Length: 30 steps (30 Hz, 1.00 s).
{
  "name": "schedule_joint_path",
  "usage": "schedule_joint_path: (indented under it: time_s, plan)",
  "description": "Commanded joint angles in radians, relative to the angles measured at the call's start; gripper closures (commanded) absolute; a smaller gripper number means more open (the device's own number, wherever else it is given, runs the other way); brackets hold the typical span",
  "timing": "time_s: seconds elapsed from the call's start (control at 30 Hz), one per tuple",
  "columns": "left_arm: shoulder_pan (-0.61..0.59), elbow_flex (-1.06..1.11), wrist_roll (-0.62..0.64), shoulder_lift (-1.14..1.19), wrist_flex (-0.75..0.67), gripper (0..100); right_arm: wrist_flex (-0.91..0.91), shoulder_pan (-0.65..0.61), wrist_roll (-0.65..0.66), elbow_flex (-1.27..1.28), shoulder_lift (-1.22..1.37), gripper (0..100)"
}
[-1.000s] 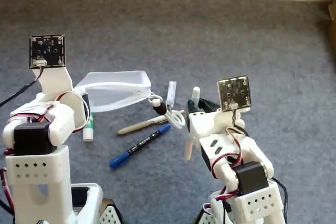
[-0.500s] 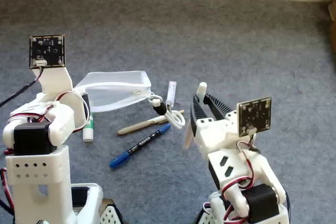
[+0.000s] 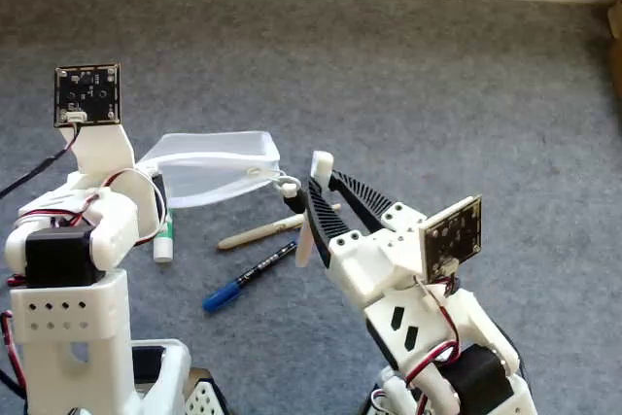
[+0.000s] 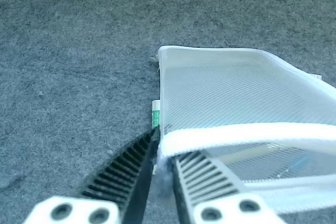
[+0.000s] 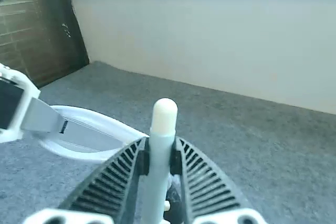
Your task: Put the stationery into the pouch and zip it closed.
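Heads up: your left gripper (image 4: 164,148) is pinched tight on the thick white rim of the pouch (image 4: 236,93). The pouch is soft, see-thru white mesh, held up far-left off the carpet (image 3: 437,75) w/ its zip end pointing right.

Your right gripper (image 5: 160,145) has its ribbed black fingers clamped on a smooth white stick (image 5: 164,114) w/ a rounded tip. It's held up in the air just right of the pouch's zip end.

On the fuzzy grey carpet btw the arms there's a slim beige pen (image 3: 255,232). Just near of it lies a marker (image 3: 243,279) w/ a black barrel + blue cap. A green & white tube (image 3: 163,240) lies by the left arm, just near of the pouch's left end.
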Motion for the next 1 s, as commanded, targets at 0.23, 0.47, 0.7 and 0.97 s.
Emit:
schedule_joint_path:
  time_s: [0.23,0.47,0.7,0.97]
  plan:
    - [0.024,-0.062,0.009,-0.001,-0.008,99,-0.266,-0.113,-0.003,-0.022,-0.007,98.9]
    - [0.024,-0.056,0.009,-0.001,-0.005,99,-0.501,-0.157,-0.003,-0.015,-0.004,98.9]
    - [0.024,-0.056,0.011,-0.001,-0.003,99,-0.668,-0.157,-0.003,-0.012,0.137,99.0]
    - [0.024,-0.056,0.011,-0.001,-0.002,99,-0.846,-0.151,-0.003,-0.012,0.312,99.2]
